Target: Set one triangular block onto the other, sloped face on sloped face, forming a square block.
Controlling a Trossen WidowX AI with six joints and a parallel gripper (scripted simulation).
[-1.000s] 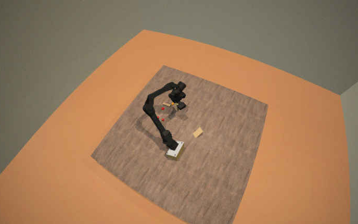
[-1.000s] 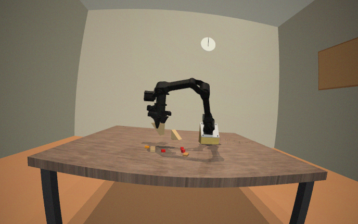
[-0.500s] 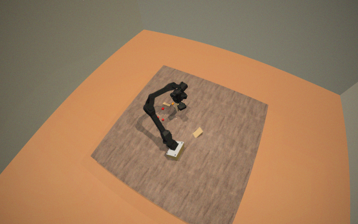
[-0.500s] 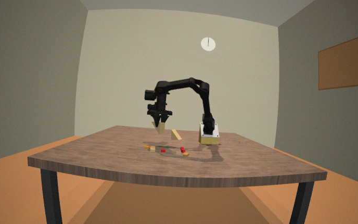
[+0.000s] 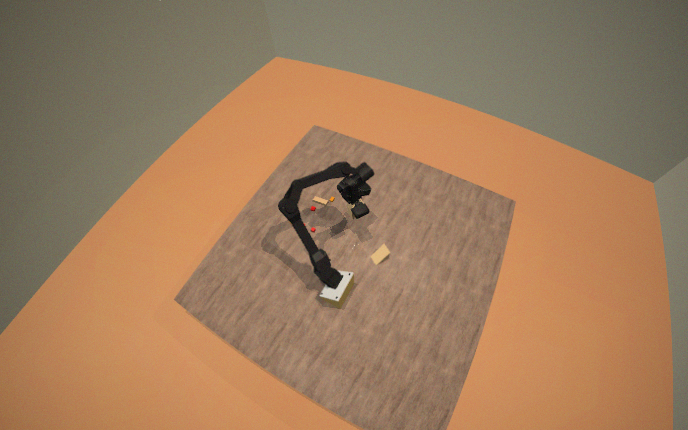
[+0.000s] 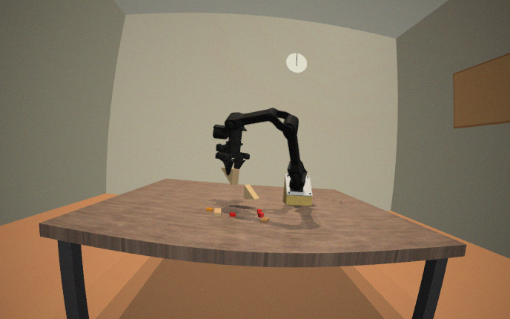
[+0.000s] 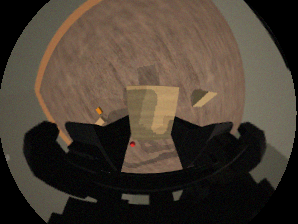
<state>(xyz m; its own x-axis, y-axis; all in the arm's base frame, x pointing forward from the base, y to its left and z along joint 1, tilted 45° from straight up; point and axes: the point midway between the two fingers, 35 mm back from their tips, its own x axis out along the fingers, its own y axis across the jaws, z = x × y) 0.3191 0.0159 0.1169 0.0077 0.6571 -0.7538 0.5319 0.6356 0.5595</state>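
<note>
The hand (image 5: 356,211) (image 6: 233,170) (image 7: 150,116) is clamping on the upper block (image 5: 352,213) (image 6: 233,177) (image 7: 153,106), its 2 fingers gripping opposite sides, and is hanging well above the bench (image 5: 443,277) (image 6: 249,239) (image 7: 175,40). In the exterior view the upper block is narrowing downward, with a slanting edge running down and right along its left side.

Farther off, the lower block (image 5: 380,254) (image 6: 250,191) (image 7: 206,99) is resting on the bench, well apart from the hand: below and right of it in the top view, right of the upper block in the wrist view. In the exterior view its slope is also dropping toward the right, so the 2 slants are looking roughly matched.

The long axis is harder to judge. In the wrist view the lower block's bright face is running obliquely, rising to the right, while the upper block's far edge is lying nearly level across the frame. The coming carry is therefore probably needing some wrist turn as well as travel toward the lower right of the top view, before any lowering; coming down askew would be risking uneven ends or a shoved lower block.
</note>
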